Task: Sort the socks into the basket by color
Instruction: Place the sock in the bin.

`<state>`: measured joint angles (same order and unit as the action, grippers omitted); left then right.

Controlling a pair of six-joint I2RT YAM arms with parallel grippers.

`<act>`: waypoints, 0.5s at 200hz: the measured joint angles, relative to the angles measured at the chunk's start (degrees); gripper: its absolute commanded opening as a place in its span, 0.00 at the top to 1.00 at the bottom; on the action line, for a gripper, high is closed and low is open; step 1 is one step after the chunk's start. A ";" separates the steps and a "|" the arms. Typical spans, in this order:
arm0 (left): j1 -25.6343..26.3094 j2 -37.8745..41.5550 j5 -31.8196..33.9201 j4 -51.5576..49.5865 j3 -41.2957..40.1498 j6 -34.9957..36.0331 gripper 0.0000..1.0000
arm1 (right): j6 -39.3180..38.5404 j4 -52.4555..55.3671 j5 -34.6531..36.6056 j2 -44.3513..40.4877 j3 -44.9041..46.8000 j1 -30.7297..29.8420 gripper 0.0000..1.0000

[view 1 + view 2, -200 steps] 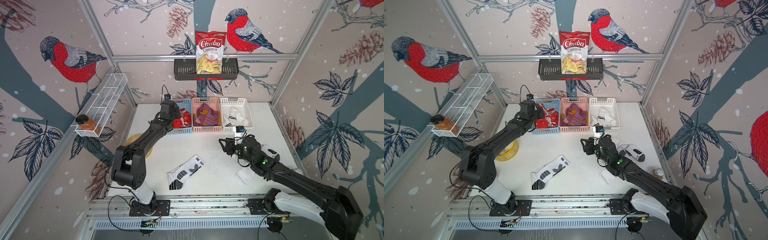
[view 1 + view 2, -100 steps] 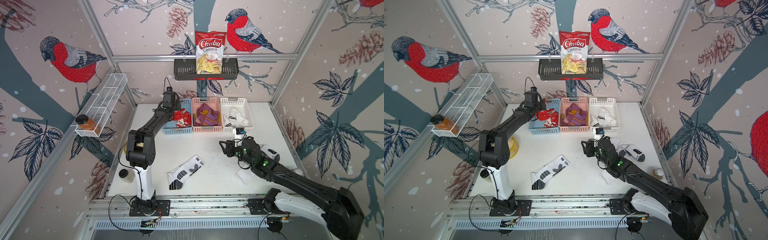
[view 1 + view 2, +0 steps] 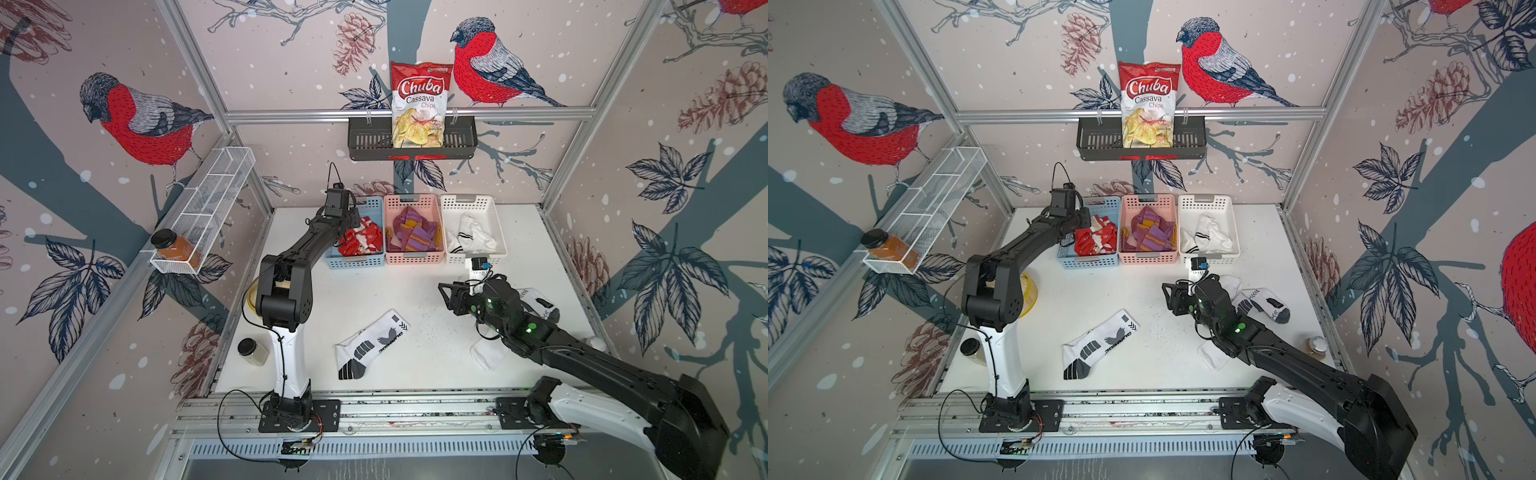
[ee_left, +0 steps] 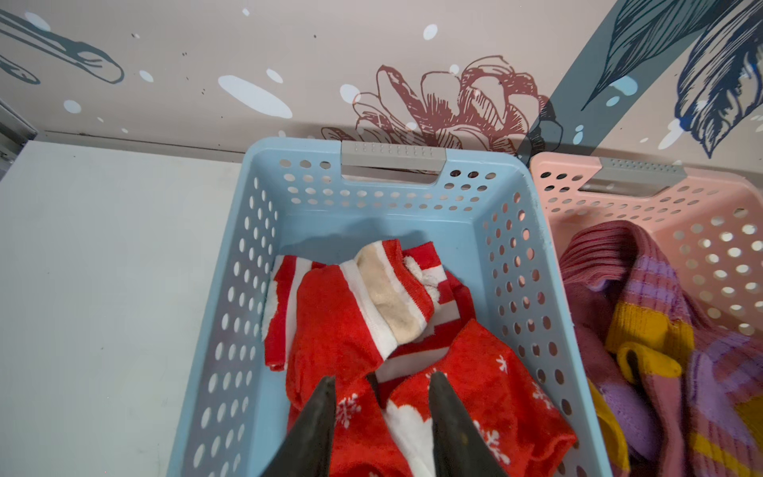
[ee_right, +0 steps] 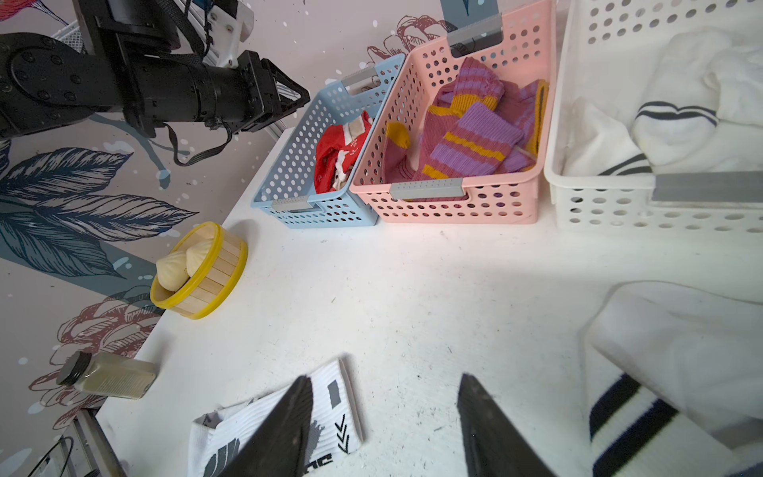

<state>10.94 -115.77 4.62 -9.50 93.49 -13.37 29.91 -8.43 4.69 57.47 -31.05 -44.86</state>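
in both top views the left gripper hangs over the pale blue perforated plastic basket, which holds red-and-white christmas socks. maroon-purple socks with mustard patches fill the pink plastic basket, and white black-striped socks lie in the white plastic basket. a white sock with black marks lies loose on the white table.

left wrist view: the black fingers stand apart, gripping nothing, just above the red socks.

right wrist view: the right gripper gapes empty above the table, near the marked sock.
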 measured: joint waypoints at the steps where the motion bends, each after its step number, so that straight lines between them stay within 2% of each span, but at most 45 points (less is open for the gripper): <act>1: 0.02 0.11 0.00 0.02 -0.07 0.00 0.61 | 0.00 0.02 0.04 0.00 0.00 0.00 0.41; 29: 0.00 5.51 -0.50 1.51 -5.18 -0.07 0.61 | 0.00 0.13 0.59 0.24 0.04 0.00 0.40; 63: -0.02 13.64 -2.14 4.39 -15.28 -0.50 0.56 | 0.02 0.50 0.66 0.59 0.09 0.00 0.39; 100: 0.31 23.02 -4.17 7.45 -25.79 -1.92 0.53 | 0.02 0.63 0.66 1.38 0.07 -0.55 0.33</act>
<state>11.25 -92.75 0.45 -2.04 67.70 -15.29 29.93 -7.79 5.34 58.85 -30.98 -45.41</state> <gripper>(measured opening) 0.461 0.638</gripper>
